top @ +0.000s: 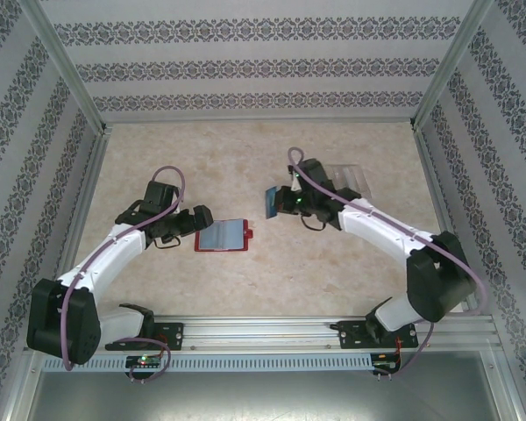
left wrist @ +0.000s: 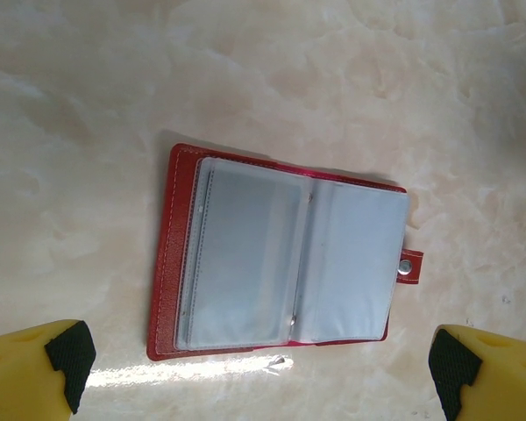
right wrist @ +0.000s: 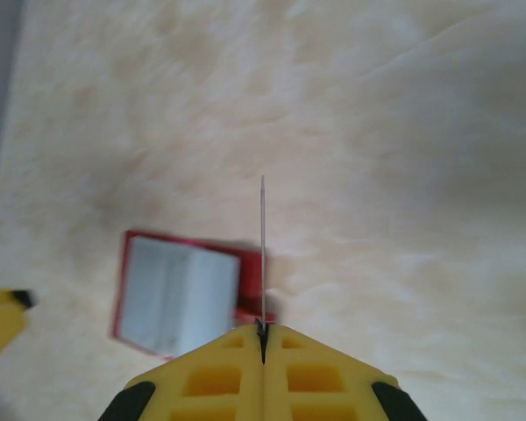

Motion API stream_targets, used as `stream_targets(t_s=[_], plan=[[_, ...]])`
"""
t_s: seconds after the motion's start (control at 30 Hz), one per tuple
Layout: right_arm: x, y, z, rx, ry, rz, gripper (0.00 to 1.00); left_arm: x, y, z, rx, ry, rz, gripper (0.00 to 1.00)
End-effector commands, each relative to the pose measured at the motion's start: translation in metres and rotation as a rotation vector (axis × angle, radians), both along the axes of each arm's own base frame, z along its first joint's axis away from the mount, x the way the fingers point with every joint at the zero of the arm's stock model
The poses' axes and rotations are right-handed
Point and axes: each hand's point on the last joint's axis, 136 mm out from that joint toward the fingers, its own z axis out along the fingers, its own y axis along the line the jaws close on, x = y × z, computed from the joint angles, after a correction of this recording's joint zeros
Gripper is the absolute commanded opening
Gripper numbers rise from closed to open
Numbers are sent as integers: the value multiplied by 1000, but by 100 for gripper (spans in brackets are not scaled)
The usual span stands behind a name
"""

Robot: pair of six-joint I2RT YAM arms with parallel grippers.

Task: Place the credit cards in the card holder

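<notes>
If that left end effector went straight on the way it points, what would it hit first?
Probably the card holder, lying open on the table just ahead of the left end effector, whose fingers are spread; depth is unclear.

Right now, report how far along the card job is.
Done: the holder lies open, pockets up; whether any pocket is filled, I cannot tell. In hand: the right gripper is shut on one card, held edge-on in the air. The left gripper is open beside the holder. Left: slot that card in, then the spare cards by the right arm.
</notes>
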Motion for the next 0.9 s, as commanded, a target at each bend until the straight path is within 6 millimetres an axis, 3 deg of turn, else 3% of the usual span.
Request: stream_targets(t_s=[0.0,0.23,0.43,0.77,0.87], plan=[[5,41,-6,168,44,34,0,-10,-4,-14,-17,46,7,100],[-5,96,-40,337,187,122,0,-17,0,-33,24,123,5,100],[-11,117,-62,374,246,128,0,-23,4,-47,47,151,9,94],[-24,115,-82,332,270,120,0,-23,5,-63,68,194,-3,94],[-27,117,-89,325,281,131,0,-23,4,-67,66,198,-13,89]])
